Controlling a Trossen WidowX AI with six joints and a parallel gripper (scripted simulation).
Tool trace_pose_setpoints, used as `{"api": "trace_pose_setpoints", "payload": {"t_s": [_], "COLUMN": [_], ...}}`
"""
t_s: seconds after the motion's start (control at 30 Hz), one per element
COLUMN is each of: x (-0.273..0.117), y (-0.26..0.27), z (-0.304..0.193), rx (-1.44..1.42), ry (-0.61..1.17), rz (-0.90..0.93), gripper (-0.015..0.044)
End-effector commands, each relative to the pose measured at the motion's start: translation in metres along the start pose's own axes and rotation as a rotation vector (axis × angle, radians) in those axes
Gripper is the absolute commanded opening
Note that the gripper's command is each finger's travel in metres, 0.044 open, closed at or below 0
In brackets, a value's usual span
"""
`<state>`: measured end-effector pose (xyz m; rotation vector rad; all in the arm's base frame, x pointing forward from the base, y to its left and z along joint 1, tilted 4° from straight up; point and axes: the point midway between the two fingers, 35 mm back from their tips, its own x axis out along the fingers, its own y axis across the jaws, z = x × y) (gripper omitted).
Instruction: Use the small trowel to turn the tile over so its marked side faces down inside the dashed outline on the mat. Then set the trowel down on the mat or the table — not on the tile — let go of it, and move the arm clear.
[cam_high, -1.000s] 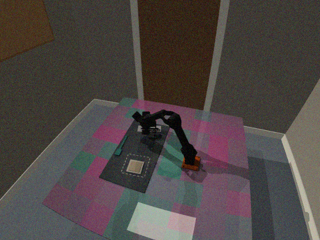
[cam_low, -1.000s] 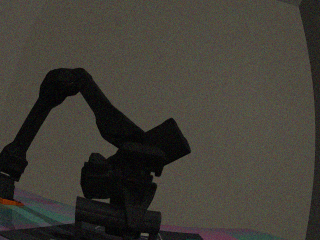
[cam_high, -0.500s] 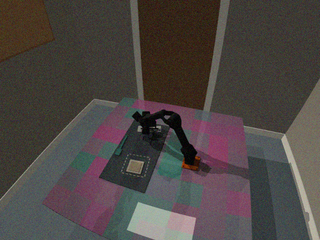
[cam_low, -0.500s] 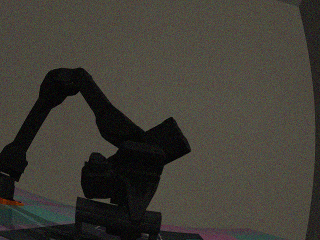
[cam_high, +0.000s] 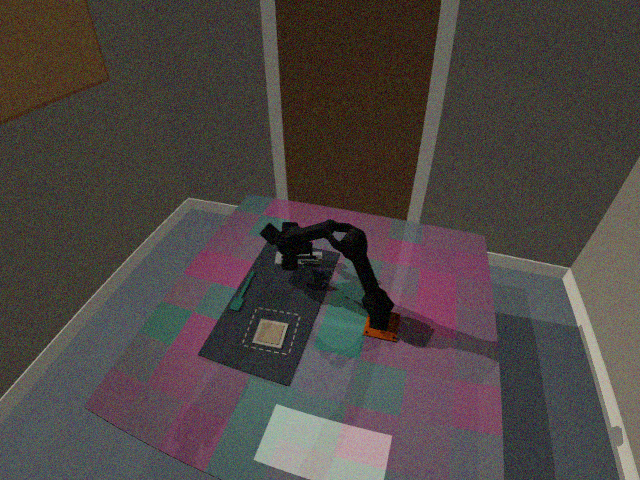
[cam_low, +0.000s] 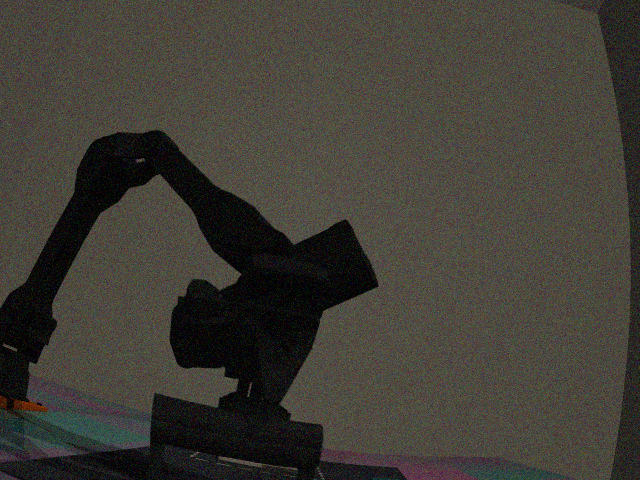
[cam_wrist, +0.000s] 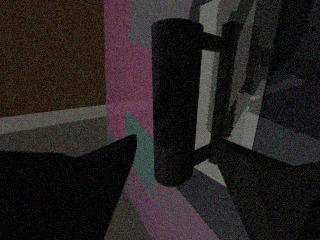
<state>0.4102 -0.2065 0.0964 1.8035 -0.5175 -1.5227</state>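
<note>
The tile (cam_high: 270, 333) lies flat inside the dashed outline (cam_high: 283, 352) on the dark mat (cam_high: 222, 351), its tan face with a paler border upward. Whether that is the marked side I cannot tell. A teal long-handled tool (cam_high: 242, 292) lies by the mat's left edge. At the mat's far end stands a trowel-like tool with a pale plate (cam_high: 279, 258) and a dark cylindrical handle (cam_low: 235, 434) (cam_wrist: 175, 100) on two posts. My gripper (cam_wrist: 174, 141) is open around that handle, with gaps on both sides. The arm hides part of this tool in the top view.
The arm's orange base (cam_high: 381, 329) stands right of the mat. The arm arches over the mat's far end. A bright patch (cam_high: 299, 436) shows on the patchwork table near its front. A brown door panel (cam_high: 356, 103) stands behind the table.
</note>
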Motion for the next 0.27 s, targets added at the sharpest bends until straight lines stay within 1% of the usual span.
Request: {"api": "trace_pose_setpoints", "payload": {"t_s": [0.0,0.1,0.13,0.23], "x": [-0.016,-0.019,-0.027,-0.070], "y": [0.000,0.002,0.007,0.031], "z": [0.002,0.003,0.005,0.024], "rx": [0.003,0.002,0.002,-0.001], "ry": [-0.002,-0.002,-0.001,0.002], "rz": [0.002,0.002,0.002,0.000], "gripper": [0.0300,0.0300,0.0300,0.0300]}}
